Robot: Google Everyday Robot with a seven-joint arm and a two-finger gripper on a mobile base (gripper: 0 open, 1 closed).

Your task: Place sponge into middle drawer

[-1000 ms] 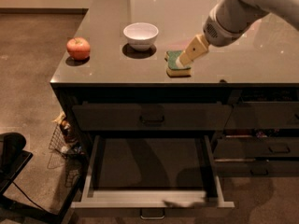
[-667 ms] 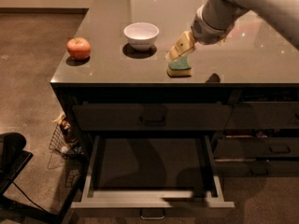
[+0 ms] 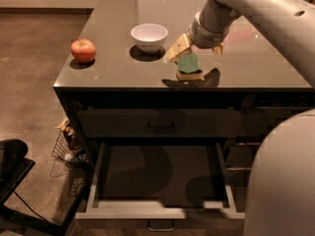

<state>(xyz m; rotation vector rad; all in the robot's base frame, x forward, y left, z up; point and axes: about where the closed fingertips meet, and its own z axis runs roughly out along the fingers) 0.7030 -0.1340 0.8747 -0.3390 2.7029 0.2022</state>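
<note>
The sponge point(image 3: 188, 67), with a dark green top and pale yellow body, lies on the dark countertop point(image 3: 113, 68) near its front edge, right of the white bowl. My gripper point(image 3: 198, 50) hangs just above and behind the sponge, open, with one tan finger point(image 3: 178, 47) to the sponge's left and the other point(image 3: 218, 48) to its right. It holds nothing. Below, the middle drawer point(image 3: 147, 212) is pulled out, with a dark inside, pale grey sides and a small silvery handle point(image 3: 160, 226).
A white bowl point(image 3: 149, 35) and a red apple point(image 3: 83, 50) stand on the counter to the left. The dark top drawer point(image 3: 161, 124) is closed. Narrower dark drawers point(image 3: 241, 156) sit at right. A wire basket point(image 3: 69, 149) and black chair base point(image 3: 12, 166) are on the floor. My body point(image 3: 285, 181) fills the lower right.
My gripper has swung left, from the sponge's right side to over it, fingers now straddling it. The sponge has not moved.
</note>
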